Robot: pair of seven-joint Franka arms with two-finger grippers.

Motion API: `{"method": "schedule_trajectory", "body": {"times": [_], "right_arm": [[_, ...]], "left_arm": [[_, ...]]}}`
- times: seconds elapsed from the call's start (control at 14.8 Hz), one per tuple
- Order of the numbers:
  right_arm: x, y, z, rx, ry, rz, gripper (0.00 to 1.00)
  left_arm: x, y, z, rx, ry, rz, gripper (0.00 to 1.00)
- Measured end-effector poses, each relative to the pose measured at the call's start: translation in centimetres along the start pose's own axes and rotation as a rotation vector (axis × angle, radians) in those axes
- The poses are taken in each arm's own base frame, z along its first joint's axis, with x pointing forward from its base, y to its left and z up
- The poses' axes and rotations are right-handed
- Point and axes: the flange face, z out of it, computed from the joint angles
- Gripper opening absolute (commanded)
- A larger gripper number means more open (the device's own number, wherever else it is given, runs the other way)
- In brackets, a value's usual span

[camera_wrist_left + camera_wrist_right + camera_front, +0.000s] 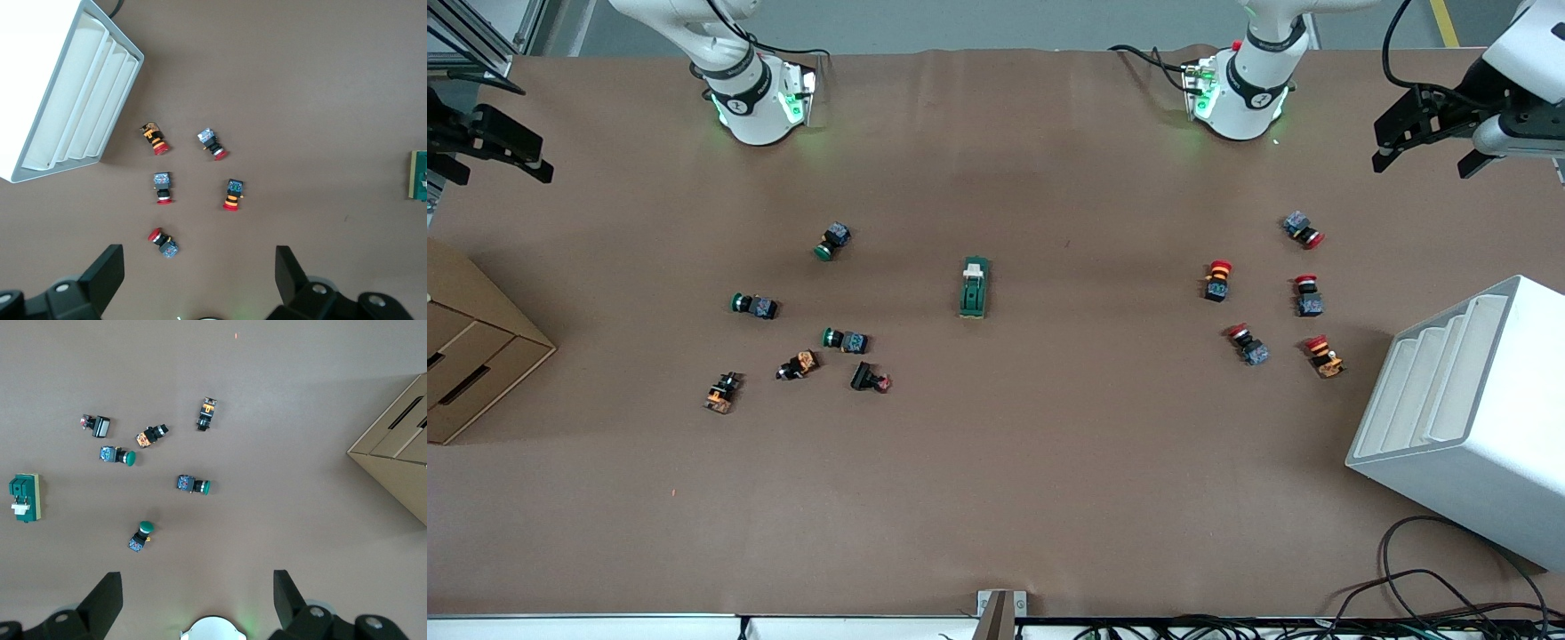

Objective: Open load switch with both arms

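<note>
The load switch point(975, 287), a dark green oblong block with a white lever piece, lies flat at the middle of the table. It also shows in the right wrist view point(25, 497) and is cut off by the frame in the left wrist view point(419, 175). My left gripper point(1423, 163) hangs open high over the left arm's end of the table, with nothing between its fingers point(100, 275). My right gripper point(496, 172) hangs open over the right arm's end of the table, its fingers point(103, 595) empty too. Both are well away from the switch.
Several green and orange push-buttons point(845, 340) lie toward the right arm's end, several red ones point(1307, 295) toward the left arm's end. A white slotted rack point(1467, 418) stands at the left arm's end and a cardboard box point(471, 356) at the other. Cables point(1423, 587) trail at the near edge.
</note>
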Motion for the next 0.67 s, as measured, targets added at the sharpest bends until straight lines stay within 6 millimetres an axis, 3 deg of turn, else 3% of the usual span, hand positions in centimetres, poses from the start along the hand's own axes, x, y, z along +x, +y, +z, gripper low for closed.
{"method": "schedule_trajectory", "body": {"times": [0.67], "right_arm": [[0.06, 0.18, 0.51, 0.002, -0.012, 0.002, 1.00]], "left_arm": [[0.07, -0.13, -0.14, 0.001, 0.003, -0.006, 1.00]]}}
